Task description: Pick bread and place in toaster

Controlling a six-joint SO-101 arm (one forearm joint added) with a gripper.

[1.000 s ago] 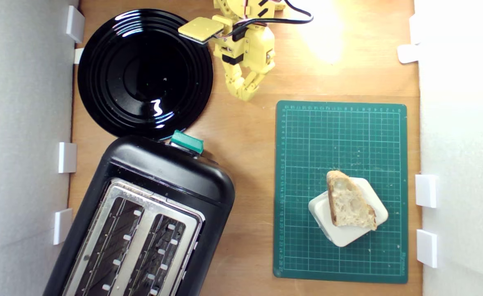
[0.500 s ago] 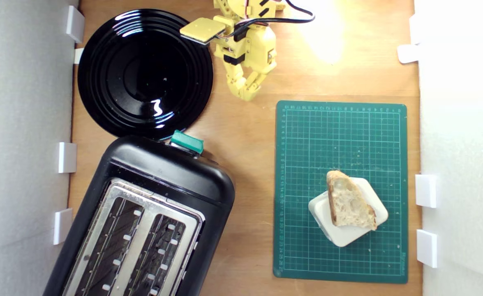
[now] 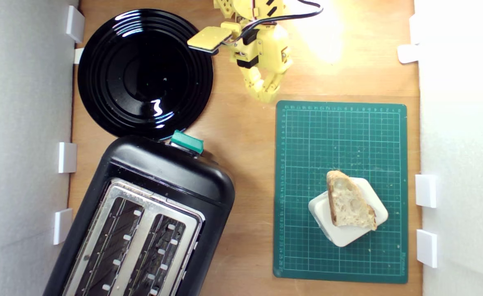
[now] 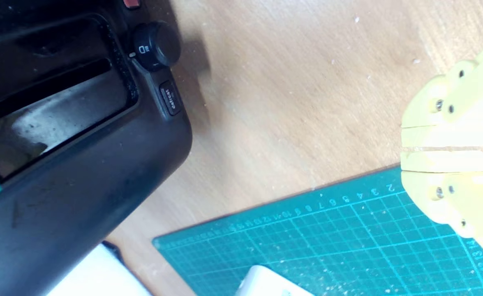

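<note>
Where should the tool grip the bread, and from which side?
Judging by its pose, across the narrow crusty tip of the bread, coming from above. It lies flat on the white block, and that tip overhangs the block, leaving room beneath.

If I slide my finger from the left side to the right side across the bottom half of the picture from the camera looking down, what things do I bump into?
Toaster → bare wooden table → green cutting mat → bread, lying on a white block → white side wall.
</note>
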